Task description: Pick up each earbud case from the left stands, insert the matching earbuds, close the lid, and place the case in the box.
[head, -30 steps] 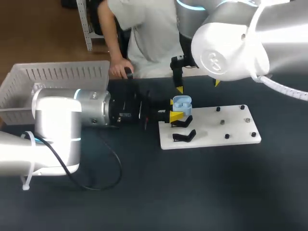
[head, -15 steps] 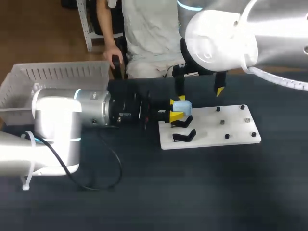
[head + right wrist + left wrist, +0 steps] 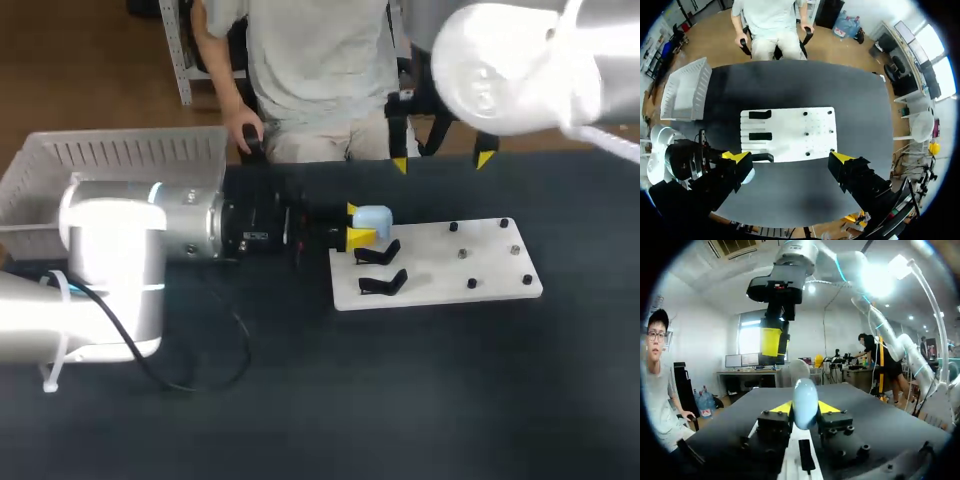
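My left gripper [image 3: 357, 224] is shut on a light-blue earbud case [image 3: 375, 217] and holds it over the left end of the white board [image 3: 440, 275]. In the left wrist view the rounded case [image 3: 805, 397] sits between the two yellow tips, and its lid looks closed. Two black stands [image 3: 378, 253] [image 3: 384, 283] lie on the board just in front of the case. My right gripper [image 3: 442, 162] hangs open, high over the table's far edge, with nothing in it. From its wrist view, the right gripper [image 3: 790, 158] looks straight down on the board [image 3: 790, 145].
A white slatted basket [image 3: 110, 160] stands at the table's back left. Several small black pegs [image 3: 470, 284] stick up from the right half of the board. One yellow finger [image 3: 771, 341] of my right gripper shows above and beyond the case in the left wrist view.
My right arm has risen and drawn back from the case towards the table's far edge. The case's lid, raised a second ago, now looks closed. My left gripper has kept its hold and place.
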Controlling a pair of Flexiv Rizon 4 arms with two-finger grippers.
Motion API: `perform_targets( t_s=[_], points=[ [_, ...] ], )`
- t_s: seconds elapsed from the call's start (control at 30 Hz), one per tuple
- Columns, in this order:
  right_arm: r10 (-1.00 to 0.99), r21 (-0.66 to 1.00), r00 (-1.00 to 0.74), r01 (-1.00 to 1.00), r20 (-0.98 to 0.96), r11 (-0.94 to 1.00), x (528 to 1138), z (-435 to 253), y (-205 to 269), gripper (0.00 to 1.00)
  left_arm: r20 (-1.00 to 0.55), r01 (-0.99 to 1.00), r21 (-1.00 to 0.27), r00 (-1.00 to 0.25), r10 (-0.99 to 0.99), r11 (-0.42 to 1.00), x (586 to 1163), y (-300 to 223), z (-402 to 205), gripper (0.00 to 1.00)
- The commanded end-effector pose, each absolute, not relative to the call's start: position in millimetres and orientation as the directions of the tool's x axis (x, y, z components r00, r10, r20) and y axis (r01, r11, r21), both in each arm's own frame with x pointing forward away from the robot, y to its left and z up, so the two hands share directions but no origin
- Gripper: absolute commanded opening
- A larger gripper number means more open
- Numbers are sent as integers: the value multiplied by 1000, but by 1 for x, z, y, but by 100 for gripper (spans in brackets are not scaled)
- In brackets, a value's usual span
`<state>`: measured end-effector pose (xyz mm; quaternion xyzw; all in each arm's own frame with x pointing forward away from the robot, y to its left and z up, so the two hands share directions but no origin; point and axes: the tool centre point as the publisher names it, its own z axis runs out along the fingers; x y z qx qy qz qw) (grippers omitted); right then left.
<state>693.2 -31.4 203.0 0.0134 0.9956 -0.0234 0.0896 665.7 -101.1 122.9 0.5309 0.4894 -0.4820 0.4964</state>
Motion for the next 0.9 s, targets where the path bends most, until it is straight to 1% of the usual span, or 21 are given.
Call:
perform_targets(
  t_s=[0.03,0.2,0.3,0.37,0.47,0.53,0.63,0.67,0.77,0.87,0.9],
  points=[
    [52,27,-951,46,-306,999,672,209,-64,100,-992,994,85,78,100,68,664,-51,143,0],
    [52,27,-951,46,-306,999,672,209,-64,100,-978,976,120,85,192,182,669,14,167,0],
    [52,27,-951,46,-306,999,672,209,-64,100,-971,960,111,49,232,258,678,54,173,0],
    [52,27,-951,46,-306,999,672,209,-64,100,-957,942,126,32,289,312,687,81,171,0],
    [52,27,-951,46,-306,999,672,209,-64,100,-954,907,123,-4,300,402,705,113,169,0],
    [52,27,-951,46,-306,999,672,209,-64,100,-955,866,114,-40,295,486,724,137,164,0],
    [52,27,-951,46,-306,999,672,209,-64,100,-951,825,121,-63,302,553,752,162,159,0],
    [52,27,-951,46,-306,999,672,209,-64,100,-940,811,146,-65,335,566,762,171,157,0],
    [52,27,-951,46,-306,999,672,209,-64,100,-950,779,122,-88,300,615,790,196,151,0],
    [52,27,-951,46,-306,999,672,209,-64,100,-923,743,147,-134,361,652,822,226,135,0],
    [52,27,-951,46,-306,999,672,209,-64,100,-902,752,177,-135,411,635,834,233,133,0]
  ],
)
